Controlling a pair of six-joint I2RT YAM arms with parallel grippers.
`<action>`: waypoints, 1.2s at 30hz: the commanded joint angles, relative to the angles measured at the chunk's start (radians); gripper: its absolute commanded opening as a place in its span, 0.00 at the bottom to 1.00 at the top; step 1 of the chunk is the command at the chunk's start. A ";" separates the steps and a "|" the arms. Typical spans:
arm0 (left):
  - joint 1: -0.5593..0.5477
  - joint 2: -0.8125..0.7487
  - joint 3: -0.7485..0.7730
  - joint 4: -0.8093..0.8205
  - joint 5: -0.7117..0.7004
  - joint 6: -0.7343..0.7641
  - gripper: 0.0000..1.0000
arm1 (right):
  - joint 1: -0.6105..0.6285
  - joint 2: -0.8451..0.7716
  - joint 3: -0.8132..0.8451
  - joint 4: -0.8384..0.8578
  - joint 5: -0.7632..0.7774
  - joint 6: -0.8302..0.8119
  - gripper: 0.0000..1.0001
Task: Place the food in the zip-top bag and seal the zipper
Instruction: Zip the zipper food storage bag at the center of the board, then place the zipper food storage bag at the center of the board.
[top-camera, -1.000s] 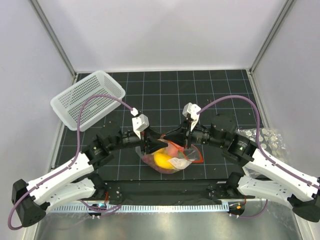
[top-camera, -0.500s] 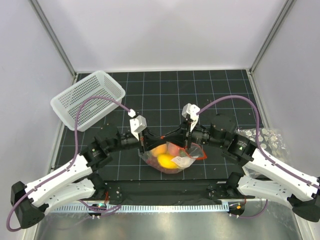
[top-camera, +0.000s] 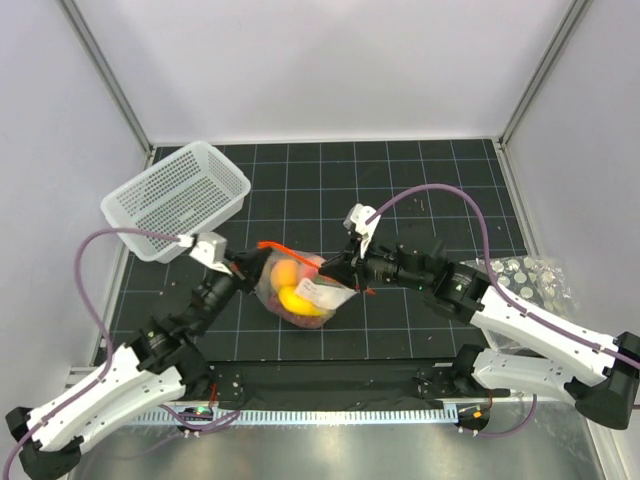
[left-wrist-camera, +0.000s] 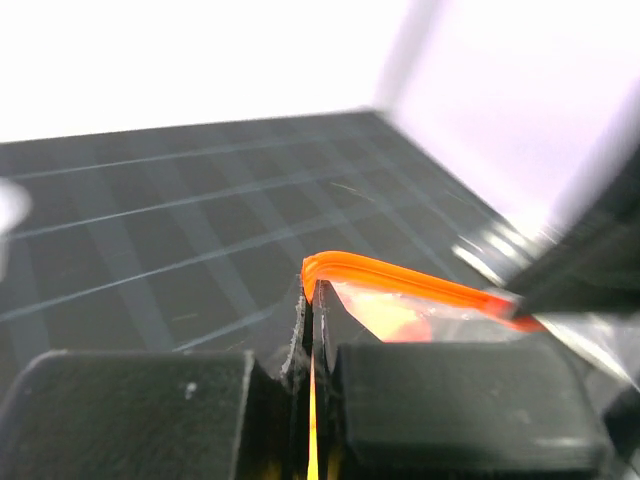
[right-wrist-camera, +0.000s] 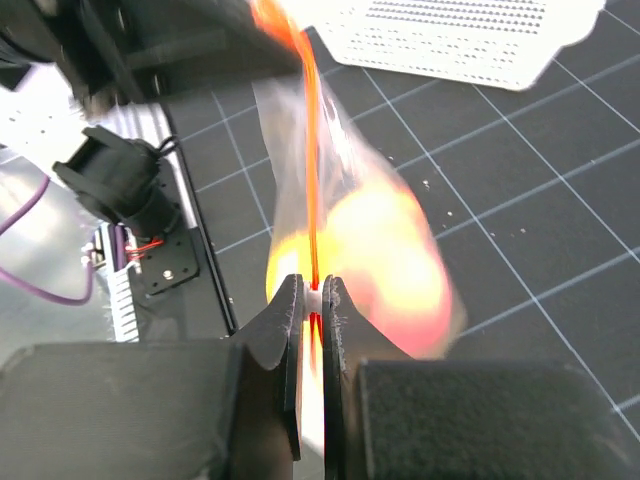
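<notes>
Two end effectors are clamped shut on the thin red-orange zipper strip (top-camera: 275, 246) (left-wrist-camera: 400, 283) (right-wrist-camera: 308, 150) of the clear crinkly plastic zip-top bag (top-camera: 318, 296). The left end effector (top-camera: 250, 267) (left-wrist-camera: 312, 300) is closed on its left end and the right end effector (top-camera: 346, 270) (right-wrist-camera: 312, 295) partway along it. The bag is stretched between them over the middle of the black gridded bench (top-camera: 400, 190), with yellow and orange plastic toy fruits (top-camera: 292, 297) seen inside. A white perforated plastic basket (top-camera: 175, 195) is seen far left.

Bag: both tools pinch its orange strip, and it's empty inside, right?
Not empty. The top view shows yellow and orange toy fruit inside the bag. Both the left tool and the right tool do pinch its orange strip.
</notes>
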 joint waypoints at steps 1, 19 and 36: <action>0.014 -0.111 -0.007 -0.080 -0.597 -0.021 0.00 | -0.003 -0.013 0.057 -0.036 0.062 -0.016 0.01; 0.001 -0.164 -0.013 -0.122 -0.874 -0.014 0.02 | -0.003 0.016 0.106 -0.161 0.269 0.022 0.01; 0.009 0.211 0.077 -0.160 -0.963 -0.112 1.00 | -0.015 0.079 0.069 0.056 0.570 0.166 0.84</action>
